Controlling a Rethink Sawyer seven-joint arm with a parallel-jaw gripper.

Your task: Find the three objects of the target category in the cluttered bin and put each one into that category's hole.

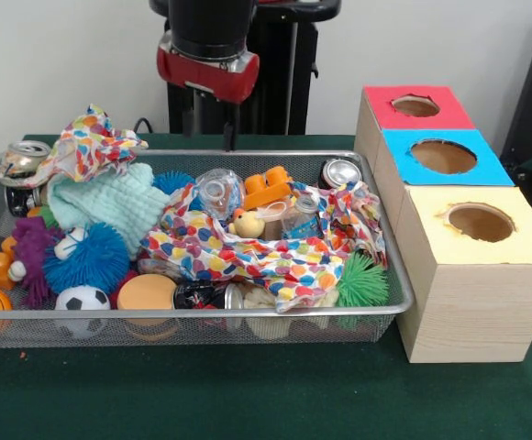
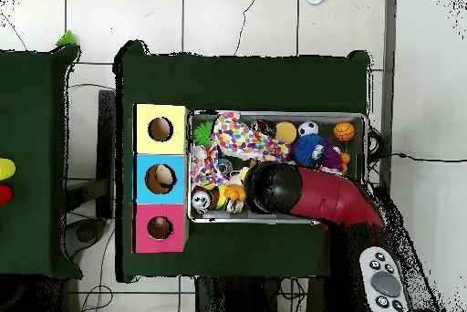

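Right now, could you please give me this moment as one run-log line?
end effector: above bin far edge, state unclear | yellow duckling: on spotted cloth, untouched | red-surround hole: nothing at opening

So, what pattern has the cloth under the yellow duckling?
The cloth is white with many-coloured hearts or dots; the front view shows it best, with the duckling on it.
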